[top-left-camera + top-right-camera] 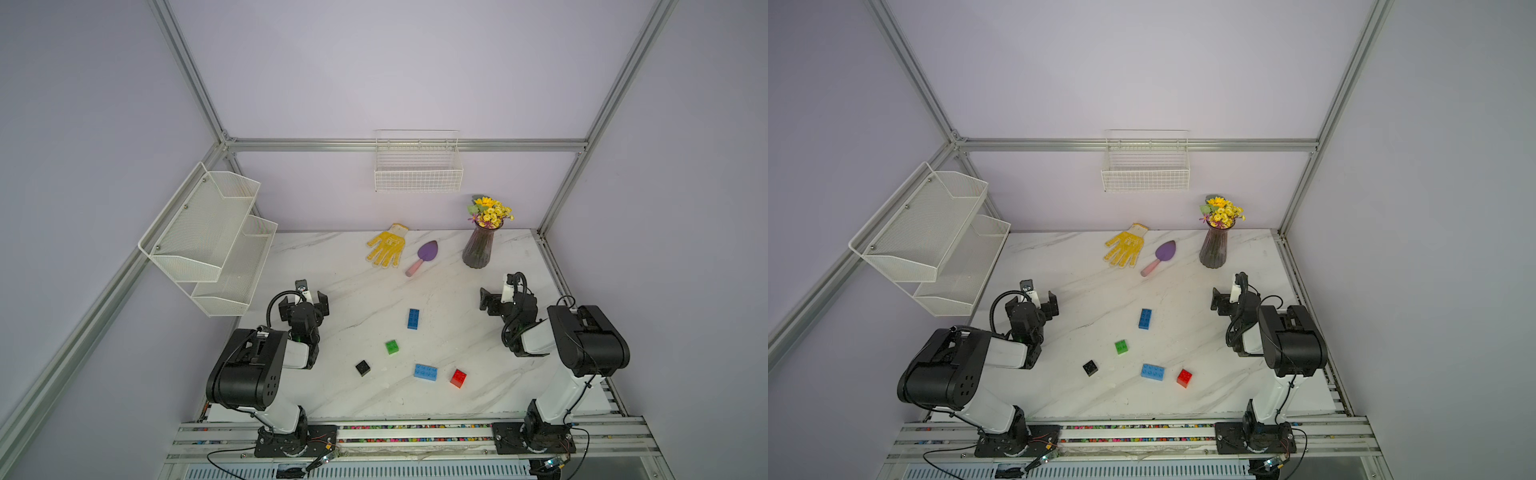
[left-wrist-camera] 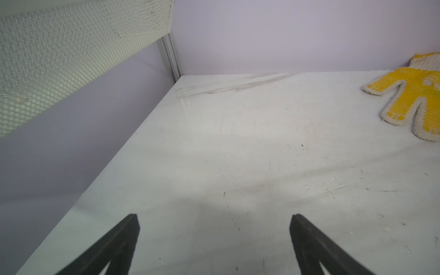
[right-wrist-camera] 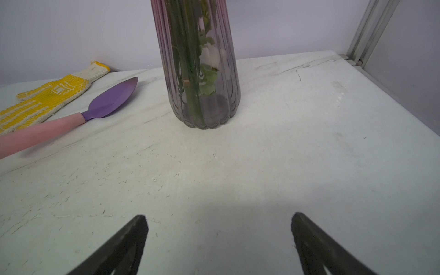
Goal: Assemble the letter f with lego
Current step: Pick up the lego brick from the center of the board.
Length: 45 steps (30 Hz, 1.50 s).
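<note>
My left pincer (image 2: 214, 223) and right pincer (image 3: 219, 223) both hang wide apart and empty while the lego (image 1: 391, 347) lies scattered on the worktop (image 1: 353, 299) between my arms, so I'd come straight down on the red brick (image 1: 458, 378), squared to its sides.

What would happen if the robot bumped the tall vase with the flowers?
It would probably tip rather than slide: the vase is tall and narrow, with flowers bunched on top. It looks like see-through ribbed glass, so likely breakable and a bit slippery. Lying down, its round body might roll.
</note>
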Each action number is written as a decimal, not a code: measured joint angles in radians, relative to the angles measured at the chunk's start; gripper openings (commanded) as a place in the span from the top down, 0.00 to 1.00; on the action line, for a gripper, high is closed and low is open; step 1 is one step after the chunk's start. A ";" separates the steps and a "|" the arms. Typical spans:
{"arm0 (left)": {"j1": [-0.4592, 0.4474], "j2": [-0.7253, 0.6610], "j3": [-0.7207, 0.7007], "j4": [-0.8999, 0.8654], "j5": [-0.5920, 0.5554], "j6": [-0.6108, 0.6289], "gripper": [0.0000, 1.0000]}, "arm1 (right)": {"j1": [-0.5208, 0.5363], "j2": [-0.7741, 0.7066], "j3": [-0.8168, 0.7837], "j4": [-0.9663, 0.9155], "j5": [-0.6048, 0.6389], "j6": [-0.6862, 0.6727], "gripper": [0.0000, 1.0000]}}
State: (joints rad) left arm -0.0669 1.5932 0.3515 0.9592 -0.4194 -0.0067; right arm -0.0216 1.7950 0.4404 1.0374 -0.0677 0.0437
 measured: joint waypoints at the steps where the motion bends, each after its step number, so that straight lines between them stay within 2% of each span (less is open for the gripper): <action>1: 0.002 0.000 0.000 -0.002 0.005 0.000 0.00 | 0.000 0.000 0.000 0.000 0.000 0.000 0.03; 6: 0.008 -0.004 0.000 -0.011 0.001 -0.008 0.00 | 0.000 -0.026 0.000 -0.020 0.034 0.017 0.03; 10: 0.008 -0.071 0.007 -0.090 -0.017 -0.009 0.00 | 0.003 -0.174 0.000 -0.105 0.081 0.024 0.03; 15: 0.007 -0.246 0.162 -0.374 -0.072 -0.022 0.00 | 0.008 -0.388 0.032 -0.233 0.110 0.031 0.03; 21: 0.007 -0.520 0.360 -0.682 -0.057 -0.018 0.00 | 0.037 -0.489 0.240 -0.570 0.095 0.032 0.03; 25: 0.007 -0.647 0.495 -0.936 0.045 -0.045 0.00 | 0.097 -0.478 0.471 -0.903 0.073 0.033 0.03; 29: 0.007 -0.704 0.622 -1.213 0.184 -0.064 0.00 | 0.172 -0.412 0.733 -1.276 0.066 0.051 0.03; 32: 0.007 -0.759 0.657 -1.382 0.290 -0.055 0.00 | 0.229 -0.370 0.853 -1.511 0.043 0.069 0.04; 37: 0.007 -0.943 0.599 -1.570 0.452 -0.052 0.00 | 0.374 -0.379 0.837 -1.816 0.034 0.103 0.09; 45: 0.006 -1.225 0.476 -1.638 0.610 -0.121 0.00 | 0.674 -0.500 0.671 -2.031 0.045 0.238 0.13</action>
State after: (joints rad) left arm -0.0605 0.3687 0.8276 -0.6792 0.1905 -0.1276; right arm 0.6525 1.2945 1.1110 -0.9932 -0.0223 0.2813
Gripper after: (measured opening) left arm 0.997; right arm 0.877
